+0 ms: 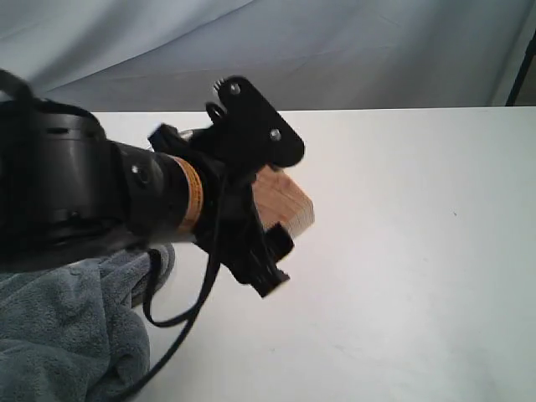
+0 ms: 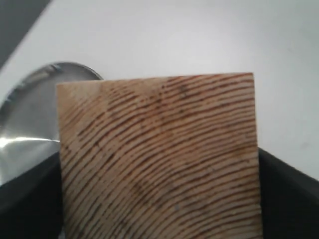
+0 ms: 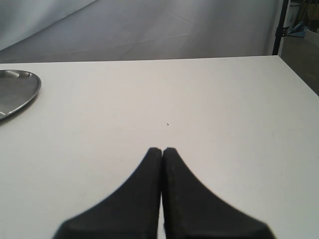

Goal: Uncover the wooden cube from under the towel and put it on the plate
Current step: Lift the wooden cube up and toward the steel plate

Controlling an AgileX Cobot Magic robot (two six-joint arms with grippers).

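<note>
— Left gripper (image 1: 282, 219), nearest the exterior camera: how does it stand?

— Clamped on the wooden cube (image 1: 291, 203). One black finger lies above the block and one below, and the pale face with its curved grain rings fills most of the left wrist view.

— How many cubes?

— One. It sits in the jaws out past the towel, over the white table (image 1: 402, 268). It does not touch the tabletop.

— And the towel (image 1: 67, 331)?

— One, blue-grey and fluffy, bunched in a heap at the near left corner, partly under the arm. Two black cables loop down from the arm beside it. The cube is clear of the cloth.

— The plate?

— One shiny steel plate (image 2: 27, 117). In the left wrist view its rim shows just past one edge of the cube. The right wrist view catches a part of it too. The arm hides it in the exterior view.

— The second gripper?

— Right gripper (image 3: 162, 153): fingertips pressed together on nothing, low over bare table, well apart from the plate.

— Farthest back?

— One grey backdrop cloth (image 1: 335, 50) hanging behind the table's far edge.
</note>
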